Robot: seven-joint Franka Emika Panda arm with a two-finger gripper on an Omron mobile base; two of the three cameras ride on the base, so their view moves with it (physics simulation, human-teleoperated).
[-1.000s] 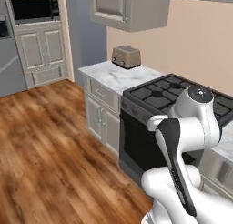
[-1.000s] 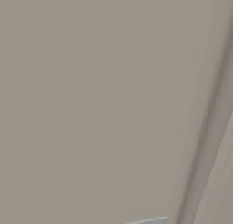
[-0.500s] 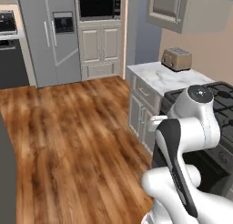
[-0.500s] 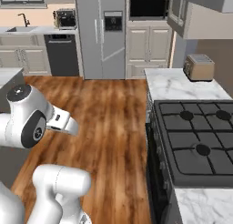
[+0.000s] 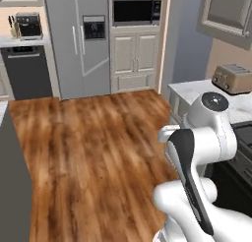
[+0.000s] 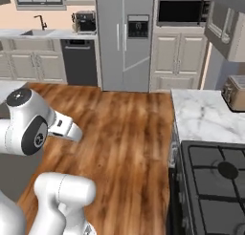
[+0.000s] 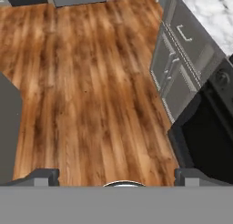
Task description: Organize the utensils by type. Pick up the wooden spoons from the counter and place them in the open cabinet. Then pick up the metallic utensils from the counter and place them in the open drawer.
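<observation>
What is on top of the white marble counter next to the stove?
A tan toaster sits at the back of the counter. The marble in front of it looks bare; its far right end is cut off.

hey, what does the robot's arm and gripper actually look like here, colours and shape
The arm is glossy white with rounded, bulbous links, a dark grey band along one link and grey round joint caps. The gripper has two small dark grey, blocky fingertips. No cables are visible.

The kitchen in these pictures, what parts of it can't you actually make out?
- Toaster: right base view, cut off by the right edge.
- Stove: right base view, cut off by the right and bottom edges.
- Oven front: hand view, just a dark panel, cut off by the right edge.
- Coffee machine: left base view, too small for detail.
- End effector: hand view, its fingers peek up wide apart; the rest is hidden.
</observation>
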